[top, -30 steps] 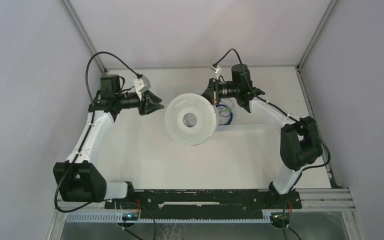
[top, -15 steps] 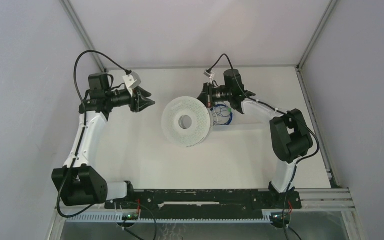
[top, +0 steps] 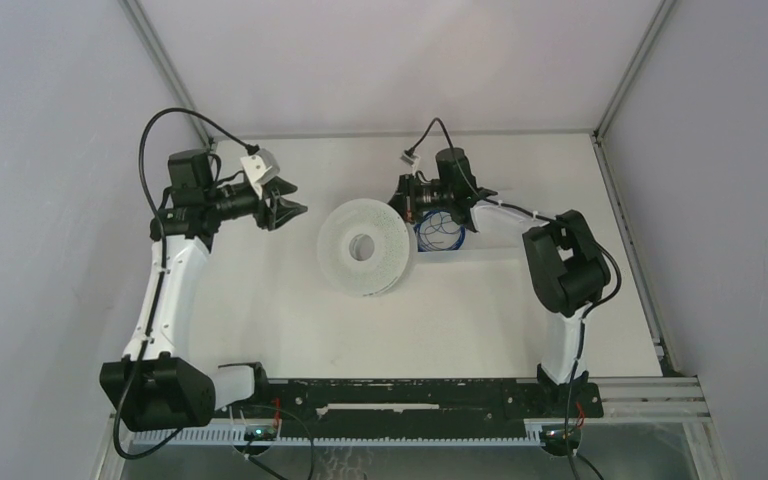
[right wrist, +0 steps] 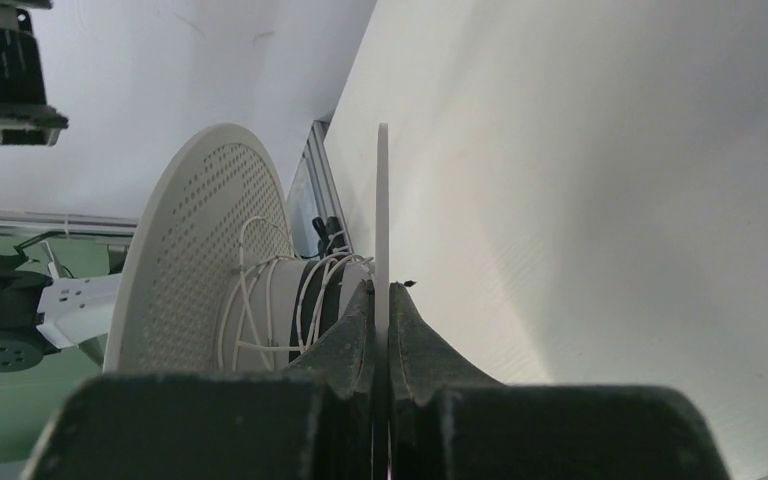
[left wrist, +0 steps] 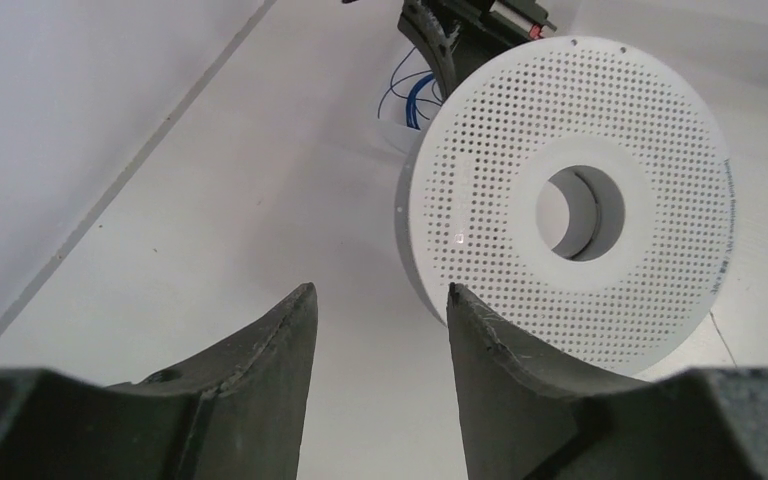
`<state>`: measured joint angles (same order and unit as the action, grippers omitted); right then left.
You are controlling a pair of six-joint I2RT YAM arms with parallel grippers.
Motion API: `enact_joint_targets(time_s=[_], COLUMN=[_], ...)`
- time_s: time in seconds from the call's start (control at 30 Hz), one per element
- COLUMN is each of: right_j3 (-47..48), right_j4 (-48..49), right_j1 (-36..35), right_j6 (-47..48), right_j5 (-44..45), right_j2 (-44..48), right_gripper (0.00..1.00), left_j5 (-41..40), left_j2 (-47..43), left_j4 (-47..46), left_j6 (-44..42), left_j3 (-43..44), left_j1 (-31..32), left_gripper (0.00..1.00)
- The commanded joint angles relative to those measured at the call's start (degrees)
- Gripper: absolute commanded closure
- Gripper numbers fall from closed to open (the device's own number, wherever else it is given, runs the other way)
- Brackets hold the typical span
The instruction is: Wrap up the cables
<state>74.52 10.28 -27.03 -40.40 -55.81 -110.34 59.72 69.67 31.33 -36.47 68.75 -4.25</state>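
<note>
A white perforated spool (top: 363, 247) is held in the air above mid-table, one face turned up, also seen in the left wrist view (left wrist: 570, 210). My right gripper (top: 407, 200) is shut on the rim of its thin back flange (right wrist: 382, 200), the fingers pinching it from both sides. Thin pale cables (right wrist: 260, 290) lie in loose turns round the hub between the two flanges. A small coil of blue wire (top: 440, 232) sits in a white tray to the right of the spool. My left gripper (top: 295, 210) hangs open to the left of the spool, apart from it, with nothing between its fingers (left wrist: 290, 330).
The white table (top: 260, 300) meets grey walls at the back and both sides. An aluminium rail (top: 640, 400) runs along the near edge by the arm bases. A black lead arcs above each wrist.
My left gripper has drawn back to the left and opened wider. The right arm has carried the spool a little left and toward the near edge, keeping its grip.
</note>
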Motion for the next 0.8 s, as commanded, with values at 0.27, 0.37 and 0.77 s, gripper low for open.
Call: enact_joint_targets(time_s=[0.27, 0.37, 0.77], right_j3=[5.6, 7.5, 10.4], right_j4=[0.8, -1.7, -3.3], right_j1=[3.6, 5.5, 9.6], right_j6=[-4.3, -4.2, -4.3], right_j5=[3.2, 3.6, 3.5], right_j2=[1.3, 1.9, 2.5], right_gripper=[1.00, 1.00, 1.00], left_j5=[-9.0, -11.1, -22.0], left_j2=[-4.2, -4.4, -1.8], left_j4=[17.5, 24.4, 17.3], left_j6=[-8.6, -14.1, -14.2], left_j3=[-5.2, -6.2, -15.4], left_j1=[2.1, 5.3, 27.9], left_gripper=[0.42, 0.41, 0.35])
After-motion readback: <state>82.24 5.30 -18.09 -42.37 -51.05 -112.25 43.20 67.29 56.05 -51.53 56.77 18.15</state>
